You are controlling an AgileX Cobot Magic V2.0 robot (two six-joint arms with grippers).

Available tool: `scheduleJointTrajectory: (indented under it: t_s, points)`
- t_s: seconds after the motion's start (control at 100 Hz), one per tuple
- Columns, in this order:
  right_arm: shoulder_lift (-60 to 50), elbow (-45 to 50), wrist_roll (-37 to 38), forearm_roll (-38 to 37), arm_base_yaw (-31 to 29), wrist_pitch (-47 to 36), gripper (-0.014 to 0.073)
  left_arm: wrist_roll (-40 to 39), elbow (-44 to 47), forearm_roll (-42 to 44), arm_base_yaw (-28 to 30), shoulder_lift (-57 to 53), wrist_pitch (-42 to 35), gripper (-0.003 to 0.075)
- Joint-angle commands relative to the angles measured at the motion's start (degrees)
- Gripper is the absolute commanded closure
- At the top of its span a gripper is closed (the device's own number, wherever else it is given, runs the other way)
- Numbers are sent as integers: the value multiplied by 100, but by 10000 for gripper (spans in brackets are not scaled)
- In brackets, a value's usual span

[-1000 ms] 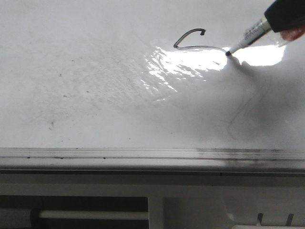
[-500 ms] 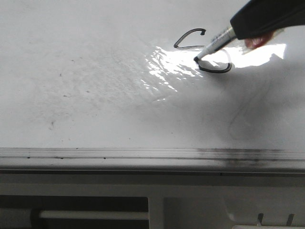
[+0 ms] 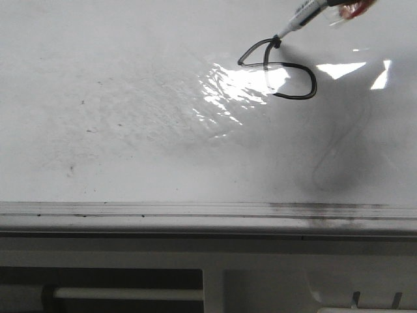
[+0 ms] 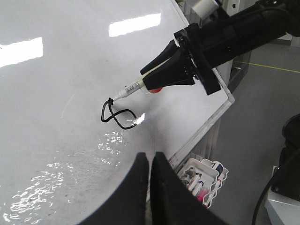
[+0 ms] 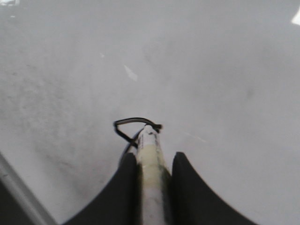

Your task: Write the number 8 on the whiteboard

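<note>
Well, your right gripper pinches the light, stiff marker mid-barrel while the left gripper stays pressed together, so press gently: the glossy whiteboard is slippery beneath the number 8 well away from its corners.

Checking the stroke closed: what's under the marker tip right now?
The marker tip sits on the number 8 where its upper loop ends, on the whiteboard. The tip itself hides the exact join.

White tray of markers on the grey floor beside the board.
</note>
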Motion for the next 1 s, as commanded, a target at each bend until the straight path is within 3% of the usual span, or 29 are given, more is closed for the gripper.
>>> scheduleJointTrajectory:
  t_s: [0.0, 0.05, 0.06, 0.13, 0.21, 0.37, 0.51, 0.65, 0.89, 0.99]
  points:
    - [-249, -338, -6, 64, 503, -302, 639, 34, -147, -115, 9, 77, -129, 680]
    - [-318, -421, -6, 112, 901, -151, 639, 108, -147, -59, 9, 139, 2, 580]
    - [-318, -431, -6, 112, 960, -83, 639, 137, -147, -44, 9, 168, 37, 526]
    - [-307, -565, -6, 112, 1530, 435, 640, 167, -147, -2, 9, 389, 162, 335]
    - [-150, -734, -69, 100, 2107, 1129, 664, 321, -218, -13, 9, 776, 233, 216]
    - [186, -1044, -546, 100, 2796, 1884, 665, 1139, -619, -156, 9, 1672, 783, 269]
    - [414, -1396, -567, 100, 2872, 1838, 664, 2016, -1024, -702, 9, 2440, 1311, 282]
    - [607, -1632, -680, 127, 2872, 1825, 664, 2602, -1314, -1216, 9, 2988, 1347, 282]
    - [777, -1693, -805, 387, 2872, 1836, 664, 2637, -1526, -1271, 9, 3404, 1358, 288]
    - [777, -1693, -805, 426, 2872, 1836, 664, 2637, -1526, -1271, 9, 3468, 1358, 384]
